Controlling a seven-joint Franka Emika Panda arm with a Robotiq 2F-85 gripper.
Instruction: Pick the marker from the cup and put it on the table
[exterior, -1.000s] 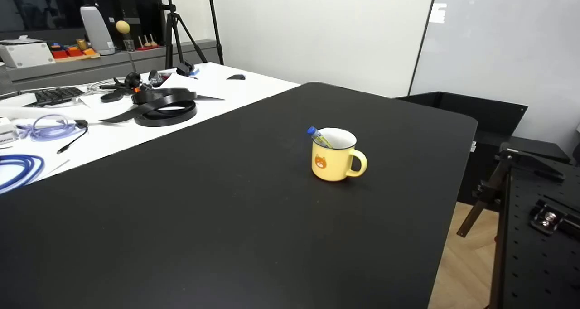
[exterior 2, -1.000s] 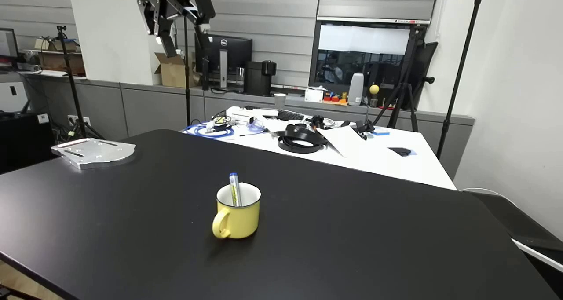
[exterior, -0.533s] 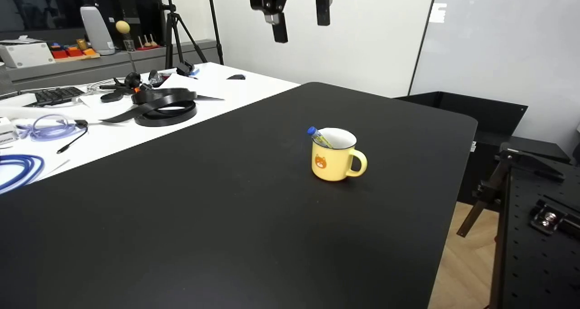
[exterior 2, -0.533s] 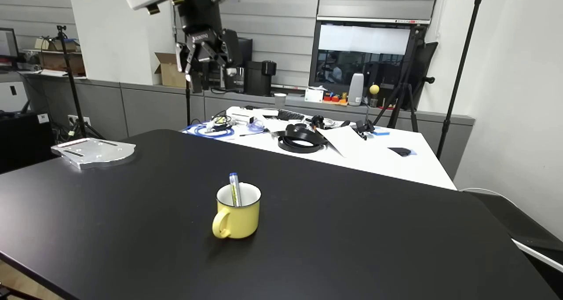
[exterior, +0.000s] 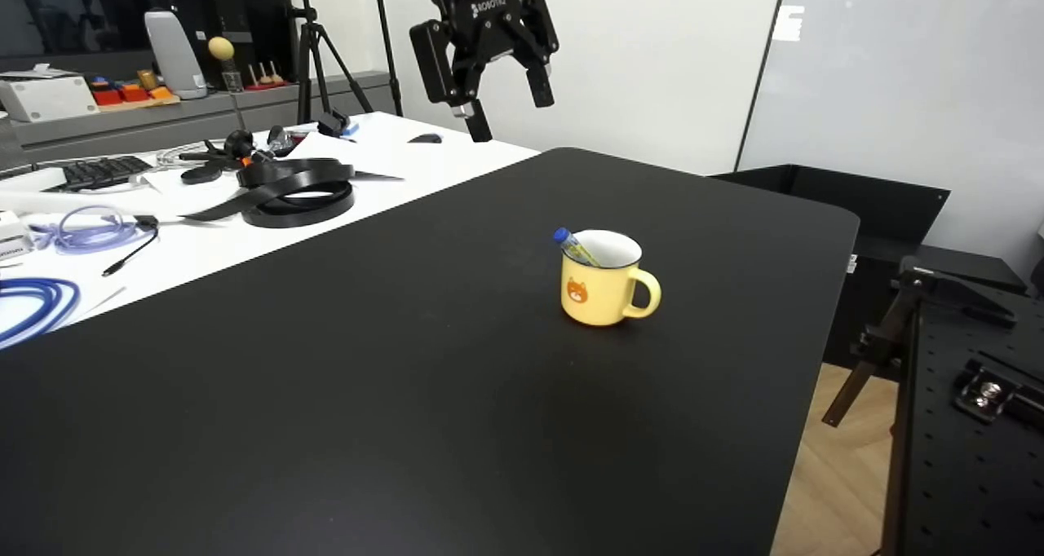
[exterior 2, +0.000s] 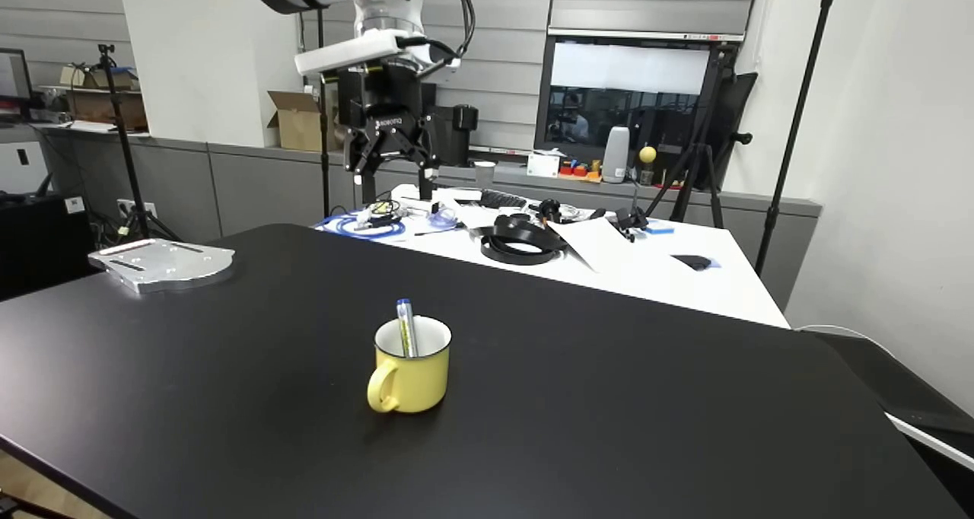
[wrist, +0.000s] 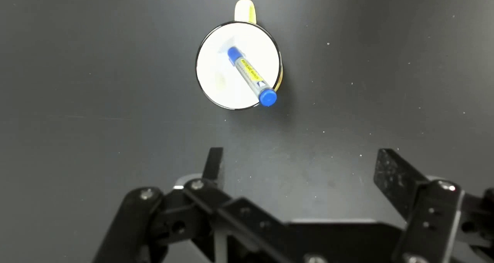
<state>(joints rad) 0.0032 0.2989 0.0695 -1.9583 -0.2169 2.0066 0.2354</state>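
Marker leans inside yellow cup, upper blue end projecting above the rim. Cup upright on black table; handle points to the top of the wrist view. Gripper held in the air, well apart from cup and marker, fingers spread wide. Silver plate sits at the table's edge. Beside the table: white desk with coiled black strap, both exterior views.

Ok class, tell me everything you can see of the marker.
The marker is slim, plastic-looking, with a pale barrel, a yellow printed label and blue at both ends. It leans inside the yellow mug, its upper end poking out of the top; only the mug appears to touch it.
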